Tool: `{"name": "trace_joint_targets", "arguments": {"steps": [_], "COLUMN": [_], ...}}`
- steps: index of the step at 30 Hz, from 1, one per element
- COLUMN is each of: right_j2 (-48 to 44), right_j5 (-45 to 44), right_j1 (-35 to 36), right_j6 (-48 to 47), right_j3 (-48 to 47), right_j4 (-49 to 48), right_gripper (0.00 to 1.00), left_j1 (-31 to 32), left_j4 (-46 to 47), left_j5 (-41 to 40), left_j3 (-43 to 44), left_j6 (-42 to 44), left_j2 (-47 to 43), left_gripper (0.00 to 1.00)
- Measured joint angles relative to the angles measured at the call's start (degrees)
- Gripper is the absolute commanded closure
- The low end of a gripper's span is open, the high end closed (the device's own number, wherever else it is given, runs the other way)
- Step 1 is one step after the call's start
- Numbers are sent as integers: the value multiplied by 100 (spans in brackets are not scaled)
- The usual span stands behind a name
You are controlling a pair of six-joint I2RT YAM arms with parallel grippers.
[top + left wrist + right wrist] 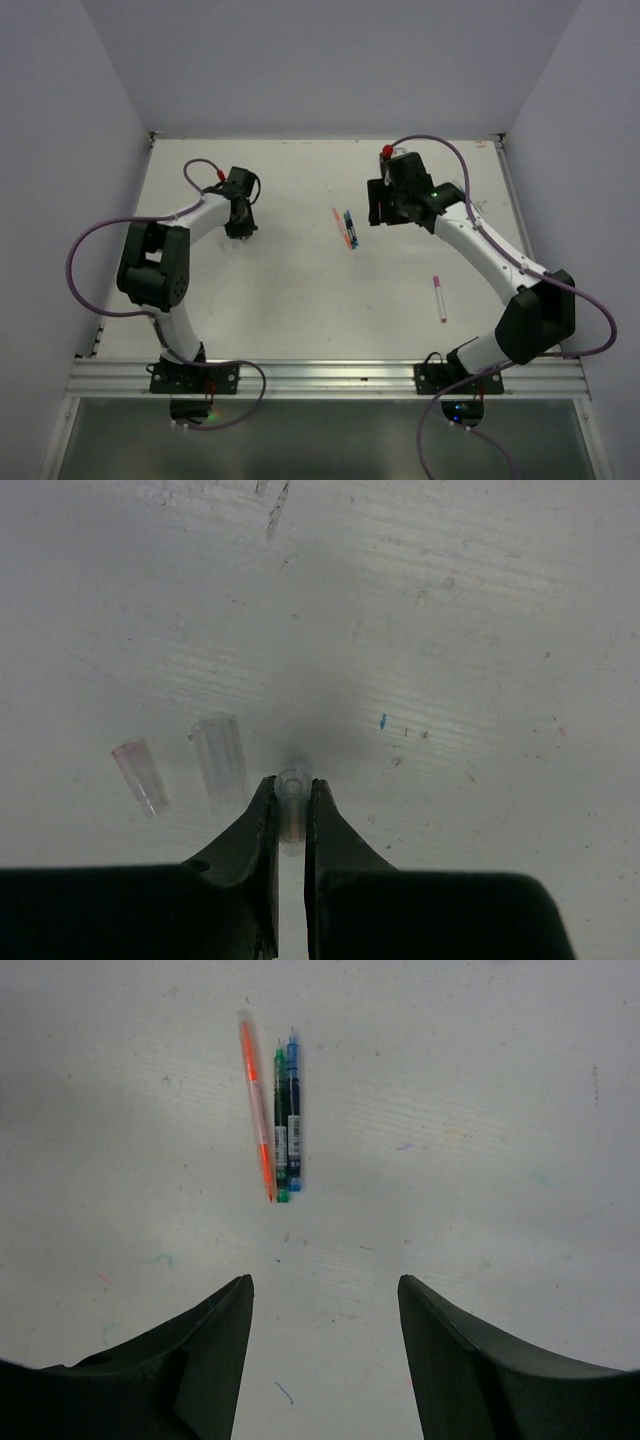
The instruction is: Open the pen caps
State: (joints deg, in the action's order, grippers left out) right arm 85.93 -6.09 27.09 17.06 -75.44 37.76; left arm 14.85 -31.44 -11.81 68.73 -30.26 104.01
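The flat white table top (300,310) is scuffed and carries small ink marks, among them a blue dot (383,720). Near its middle lies a thin orange plastic pen (258,1110). Just to the right of the orange pen in the top view lie a thin green plastic pen (281,1125) and a thin blue plastic pen (293,1110), side by side and touching. One tip of the orange pen comes close to the green pen. Well apart from the orange pen, to its right and nearer the arm bases, lies a slim white marker with a purple end (439,298). Far to the left of the orange pen lie a clear tube-shaped plastic cap (220,760) and, near it but not touching, a shorter pink-tinted clear cap (140,775).
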Motion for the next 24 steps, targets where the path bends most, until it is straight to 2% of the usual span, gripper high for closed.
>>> {"name": "trace_joint_targets", "arguments": {"steps": [9, 14, 24], "right_j2": [-457, -494, -669], "right_j5": [-44, -46, -90], "right_j1": [0, 0, 0], "right_j6": [-20, -24, -42], "right_j3": [184, 302, 422], "right_j4": [-9, -11, -7], "right_gripper": [36, 36, 36], "left_j1": [-85, -103, -127], "left_j4": [-11, -15, -7], "left_j5": [-125, -208, -210], "left_j3": [0, 0, 0], "left_j6": [13, 42, 98], "left_j2": [164, 177, 293], "left_gripper": [91, 80, 75]}}
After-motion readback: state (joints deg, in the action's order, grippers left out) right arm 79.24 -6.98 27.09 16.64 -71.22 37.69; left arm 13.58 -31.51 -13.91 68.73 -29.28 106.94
